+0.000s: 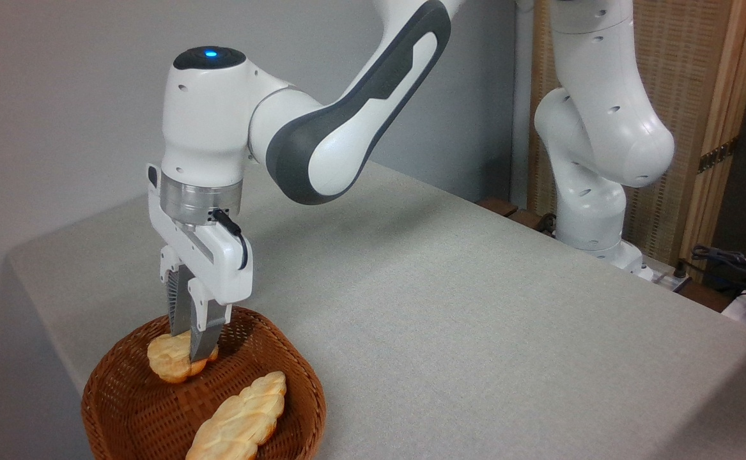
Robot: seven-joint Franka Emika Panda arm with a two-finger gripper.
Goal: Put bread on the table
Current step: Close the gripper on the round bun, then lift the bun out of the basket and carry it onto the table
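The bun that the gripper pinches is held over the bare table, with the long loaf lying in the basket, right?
Not quite. The camera view shows the bun pinched by the gripper over the basket, inside its rim, not over the bare table. The long loaf does lie in the basket.

Cloth, wicker, crust and glossy plastic

We see a matt grey woven cloth on the table, a rough brown wicker basket, glossy white plastic arm shells with a brushed metal wrist ring, ribbed grey fingers, and the bread dry, matt and pale golden.
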